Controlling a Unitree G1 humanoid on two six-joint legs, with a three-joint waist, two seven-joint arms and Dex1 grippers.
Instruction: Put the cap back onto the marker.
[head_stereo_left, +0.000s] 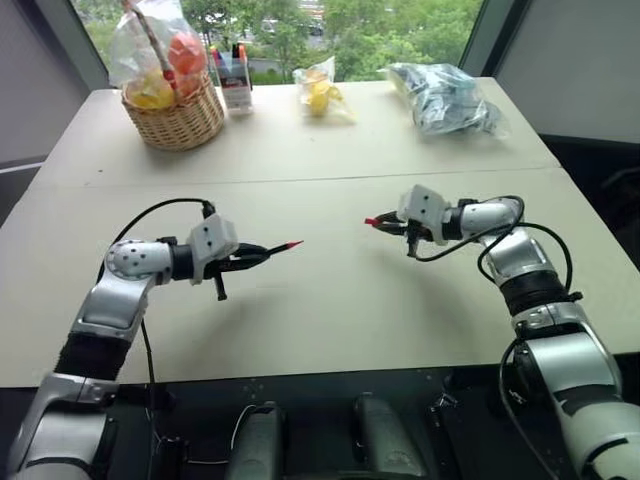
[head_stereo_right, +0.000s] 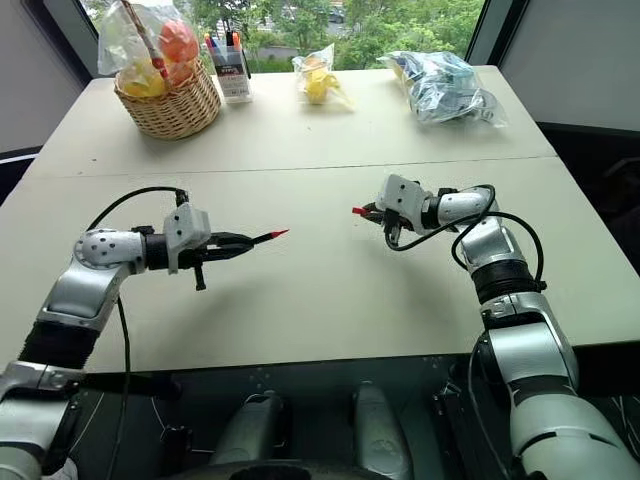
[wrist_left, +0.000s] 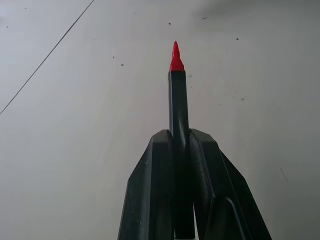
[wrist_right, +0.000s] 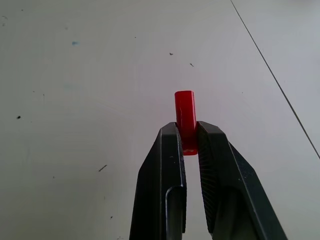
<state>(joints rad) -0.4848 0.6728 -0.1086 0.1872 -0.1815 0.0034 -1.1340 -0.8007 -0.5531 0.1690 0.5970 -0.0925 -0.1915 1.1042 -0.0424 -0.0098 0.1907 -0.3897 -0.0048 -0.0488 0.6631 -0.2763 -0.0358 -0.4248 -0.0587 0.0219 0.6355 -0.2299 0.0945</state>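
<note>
Marker (head_stereo_left: 262, 251), slim and black with a bare red tip, sticks out from the left tool (head_stereo_left: 240, 260), whose two black fingers (wrist_left: 155, 185) are clamped tight on its barrel. The red tip points toward the middle of the pale tabletop (head_stereo_left: 330, 300), held above the surface. Opposite it, the right tool (head_stereo_left: 385, 225) is pinched closed on the tiny bright red plastic cylinder cap (wrist_right: 185, 120), gripping its lower end so that most of the cap juts out past the fingertips. Cap and marker tip face each other across an open stretch of tabletop, well apart and roughly level with one another. Along the far edge of the tabletop stand a woven wicker basket (head_stereo_left: 180, 122) holding bagged fruit, a small clear holder of coloured markers (head_stereo_left: 235, 85) just beside it, a clear bag with yellow fruit (head_stereo_left: 320, 92), and a crumpled clear plastic bag of dark items (head_stereo_left: 445, 98).
</note>
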